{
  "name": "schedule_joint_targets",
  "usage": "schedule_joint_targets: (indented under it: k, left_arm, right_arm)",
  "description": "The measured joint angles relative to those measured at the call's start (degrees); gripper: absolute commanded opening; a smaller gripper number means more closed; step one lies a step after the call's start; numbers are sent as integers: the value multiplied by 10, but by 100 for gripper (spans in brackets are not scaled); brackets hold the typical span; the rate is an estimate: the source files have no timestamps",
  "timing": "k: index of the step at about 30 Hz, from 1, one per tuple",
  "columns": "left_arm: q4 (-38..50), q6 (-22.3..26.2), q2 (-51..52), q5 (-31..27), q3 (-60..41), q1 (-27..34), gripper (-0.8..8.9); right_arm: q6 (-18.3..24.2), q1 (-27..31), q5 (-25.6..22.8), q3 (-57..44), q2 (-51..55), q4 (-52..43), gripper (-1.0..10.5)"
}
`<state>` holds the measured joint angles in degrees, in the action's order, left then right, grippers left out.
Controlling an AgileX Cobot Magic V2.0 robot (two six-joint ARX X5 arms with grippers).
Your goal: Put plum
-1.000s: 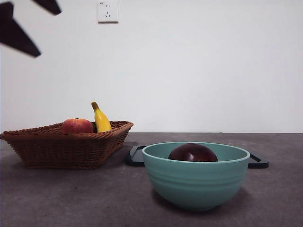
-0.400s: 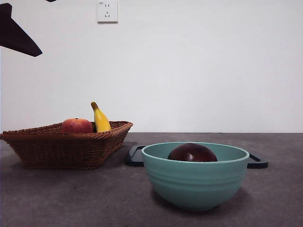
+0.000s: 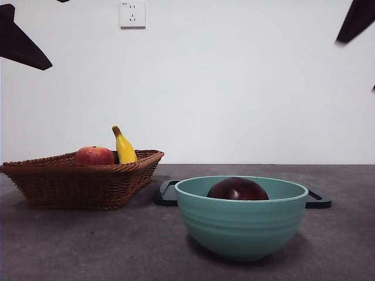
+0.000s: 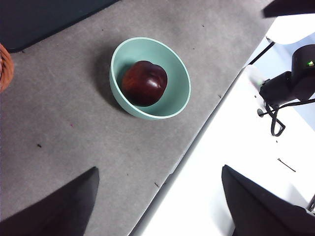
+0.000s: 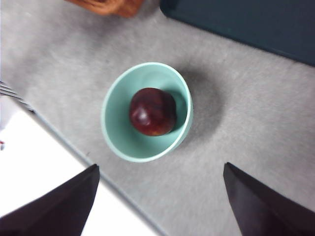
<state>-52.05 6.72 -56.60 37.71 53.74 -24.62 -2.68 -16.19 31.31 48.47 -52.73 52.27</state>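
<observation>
The plum (image 3: 237,189), dark maroon and glossy, lies inside a teal bowl (image 3: 241,225) on the grey table, right of centre. It also shows in the left wrist view (image 4: 144,82) and the right wrist view (image 5: 152,111), in the bowl (image 4: 182,93) (image 5: 118,132). My left gripper (image 4: 157,196) is open and empty, high above the table, apart from the bowl. My right gripper (image 5: 160,196) is open and empty, high above the bowl. In the front view only black arm tips show, at the top left corner (image 3: 20,44) and the top right corner (image 3: 354,20).
A wicker basket (image 3: 82,178) at the left holds a red-orange peach-like fruit (image 3: 94,156) and a yellow banana (image 3: 124,146). A flat dark tray (image 3: 167,193) lies behind the bowl. The table's edge (image 4: 197,142) runs close to the bowl.
A black arm tip has come into the front view at the top right corner. The small tip at the top left has drawn up almost out of view. Plum and bowl have not moved.
</observation>
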Motion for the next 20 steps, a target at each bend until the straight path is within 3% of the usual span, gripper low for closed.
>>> schedule_joint_targets:
  k: [8,14,20]
  left_arm:
    - [0,0,0,0,0,0,401]
    - [0,0,0,0,0,0,401]
    - [0,0,0,0,0,0,401]
  right_arm:
    - [-63,-80,-81,-41,-69,-124,375]
    - [-83,-127,-150,-45,-132,-174,312]
    - [-95,-151,-172,-45,-195,-222,268]
